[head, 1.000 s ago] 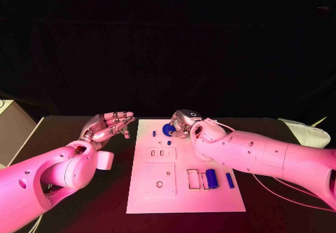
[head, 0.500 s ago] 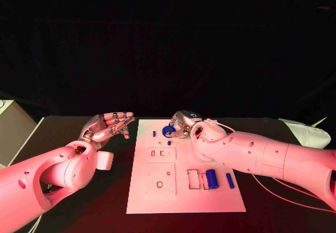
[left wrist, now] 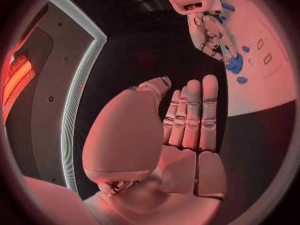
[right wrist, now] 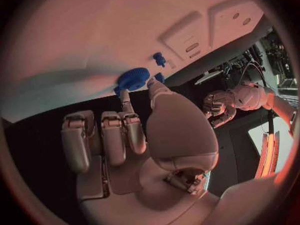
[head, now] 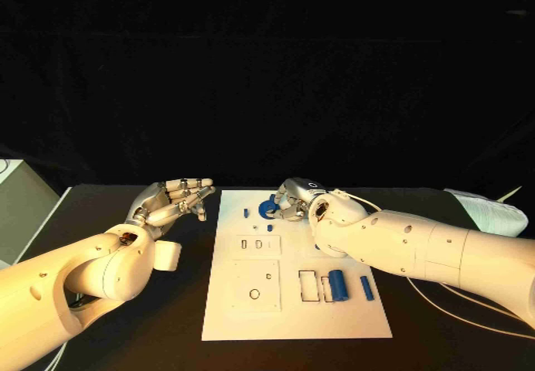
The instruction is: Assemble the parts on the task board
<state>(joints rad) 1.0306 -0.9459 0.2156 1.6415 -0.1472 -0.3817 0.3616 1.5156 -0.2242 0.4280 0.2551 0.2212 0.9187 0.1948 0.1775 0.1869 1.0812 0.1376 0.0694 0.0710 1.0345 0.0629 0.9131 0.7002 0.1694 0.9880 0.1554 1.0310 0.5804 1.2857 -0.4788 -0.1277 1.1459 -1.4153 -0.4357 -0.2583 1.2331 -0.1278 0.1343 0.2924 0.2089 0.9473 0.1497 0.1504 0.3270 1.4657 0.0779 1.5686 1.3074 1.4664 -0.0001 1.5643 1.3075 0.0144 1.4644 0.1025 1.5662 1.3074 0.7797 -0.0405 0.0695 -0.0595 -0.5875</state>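
The white task board (head: pixel 292 313) lies in the middle of the black table. At its far end my right hand (head: pixel 293 199) pinches a blue round toothed part (head: pixel 267 209) between thumb and a finger, low over the board; the same part (right wrist: pixel 133 78) shows at the fingertips (right wrist: pixel 125 94) in the right wrist view. Two small blue pegs (head: pixel 245 212) (head: pixel 270 228) stand close by. A blue cylinder (head: pixel 338 285) and a slim blue piece (head: pixel 366 288) lie on the board's near right. My left hand (head: pixel 173 199) hovers left of the board, its fingers (left wrist: pixel 190 112) straight and holding nothing.
Raised white plates with slots (head: pixel 257 243) (head: pixel 255 284) and a rectangular recess (head: pixel 308 286) sit on the board. A pale box (head: pixel 17 212) stands at the table's left edge and a white bundle (head: pixel 491 215) at the right. A thin cable (head: pixel 446 297) runs beside my right arm.
My right hand has shifted very slightly sideways over the board. My left hand has stayed still.
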